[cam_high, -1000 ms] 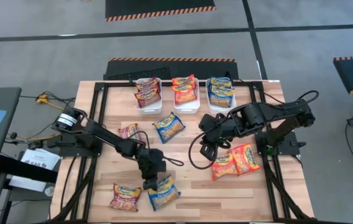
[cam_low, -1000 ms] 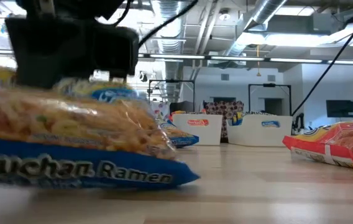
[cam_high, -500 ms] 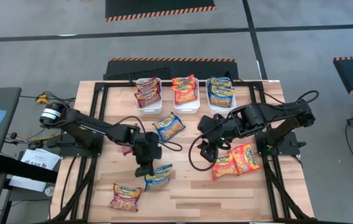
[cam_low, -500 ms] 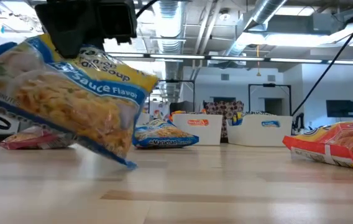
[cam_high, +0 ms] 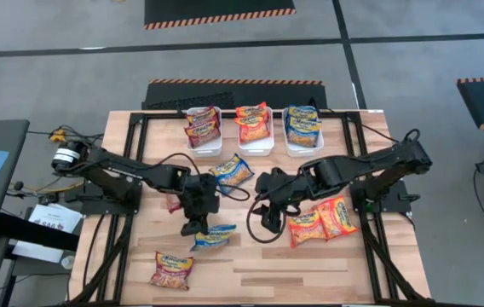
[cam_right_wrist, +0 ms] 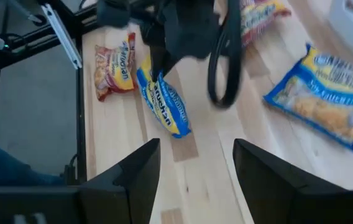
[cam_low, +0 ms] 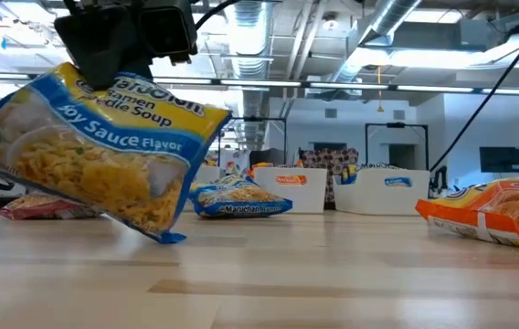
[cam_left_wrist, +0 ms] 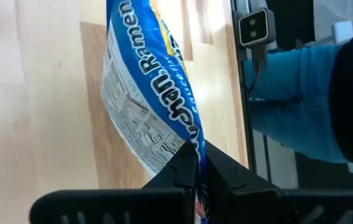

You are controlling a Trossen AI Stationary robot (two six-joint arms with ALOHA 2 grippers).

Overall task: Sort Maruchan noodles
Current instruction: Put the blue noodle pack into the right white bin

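My left gripper (cam_high: pixel 194 223) is over the table's middle, shut on a blue Maruchan packet (cam_high: pixel 214 236) that shows large in the low view (cam_low: pixel 95 155). My right gripper (cam_high: pixel 266 189) is open just to its right and holds nothing. Flat on the wood lie another blue packet (cam_high: pixel 232 170), a maroon packet (cam_high: pixel 172 269) near the near edge, two orange packets (cam_high: pixel 308 228) (cam_high: pixel 337 216), and a maroon one (cam_high: pixel 174 202) partly under the left arm. The right wrist view shows the held packet (cam_right_wrist: pixel 164 106) beyond its open fingers. My left gripper pinches the blue packet by its sealed end edge (cam_left_wrist: pixel 195 148) between the two fingertips (cam_left_wrist: pixel 186 174), coming from above. The packet hangs tilted below the fingers. Its lowest corner (cam_low: pixel 170 238) is close to the tabletop; whether it touches, I cannot tell.
Three white bins stand along the far edge, holding maroon (cam_high: pixel 204 128), orange (cam_high: pixel 255 126) and blue (cam_high: pixel 302 126) packets. A black cable loop (cam_high: pixel 259 223) hangs from the right arm beside the held packet. Bare wood lies along the near edge at the right.
My left gripper rose and moved from near the table's near edge toward the middle, carrying the blue packet. The packet went from lying flat on the wood to hanging tilted under the fingers. My right arm swung toward the table's left, closer to the left gripper.
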